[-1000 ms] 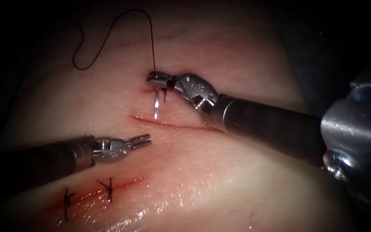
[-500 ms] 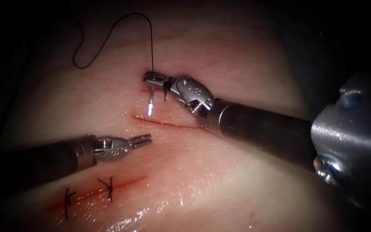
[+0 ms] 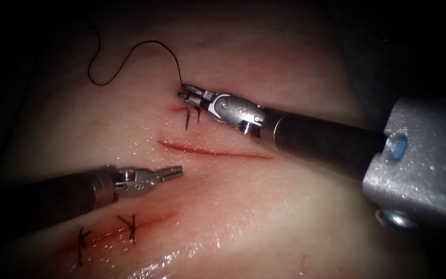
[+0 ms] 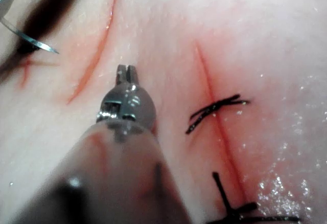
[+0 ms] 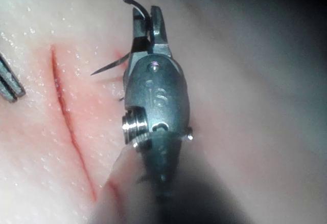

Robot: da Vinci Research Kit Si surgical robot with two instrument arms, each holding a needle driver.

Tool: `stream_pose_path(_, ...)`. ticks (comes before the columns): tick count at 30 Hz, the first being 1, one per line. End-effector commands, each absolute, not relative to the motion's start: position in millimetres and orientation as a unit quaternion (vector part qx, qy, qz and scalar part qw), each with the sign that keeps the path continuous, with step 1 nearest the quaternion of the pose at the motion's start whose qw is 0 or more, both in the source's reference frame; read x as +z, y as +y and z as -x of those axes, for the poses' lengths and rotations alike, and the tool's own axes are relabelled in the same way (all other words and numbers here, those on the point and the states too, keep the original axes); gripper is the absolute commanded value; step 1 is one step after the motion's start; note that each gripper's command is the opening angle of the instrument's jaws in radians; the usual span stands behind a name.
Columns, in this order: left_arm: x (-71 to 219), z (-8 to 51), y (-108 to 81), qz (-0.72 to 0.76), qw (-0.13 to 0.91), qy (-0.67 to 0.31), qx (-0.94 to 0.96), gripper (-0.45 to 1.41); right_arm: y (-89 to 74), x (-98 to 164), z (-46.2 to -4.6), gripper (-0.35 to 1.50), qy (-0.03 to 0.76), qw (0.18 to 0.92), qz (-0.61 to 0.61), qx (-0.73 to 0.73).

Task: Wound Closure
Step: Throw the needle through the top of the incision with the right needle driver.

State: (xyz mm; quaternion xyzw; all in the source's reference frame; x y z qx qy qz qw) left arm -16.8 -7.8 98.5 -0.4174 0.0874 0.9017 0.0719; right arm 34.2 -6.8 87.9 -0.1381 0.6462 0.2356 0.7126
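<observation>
Two stitches (image 3: 130,227) already sit at 7 o'clock, and the right tool (image 3: 186,94), clamped on the needle (image 3: 187,120) near its thread (image 3: 130,54) end, has rolled its wrist so the tip hangs free above the cut (image 3: 212,151), while the left tool (image 3: 174,171) idles closed and empty, so no bite yet.

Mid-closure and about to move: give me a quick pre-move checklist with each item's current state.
1. Right tool holds the needle near its thread end: ok.
2. Needle tip free above the tissue, not in it: ok.
3. Thread trails from the needle without a snag: ok.
4. Left tool shut, holding nothing: ok.
5. Open cut unobstructed between the tools: ok.
6. Two finished stitches tight: cannot tell.
</observation>
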Motion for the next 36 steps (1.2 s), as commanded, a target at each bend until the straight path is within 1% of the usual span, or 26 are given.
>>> stream_pose_path(1, 99.0, 17.3, -7.7, 0.418, 0.072, 0.087, 0.901, -0.23, -6.6, 88.5, -35.3, -0.35, 0.649, 0.712, 0.142, 0.228)
stream_pose_path(36, 98.2, 17.4, -8.0, 0.421, 0.072, 0.084, 0.900, -0.25, -8.2, 89.3, -36.5, -0.35, 0.654, 0.709, 0.192, 0.182)
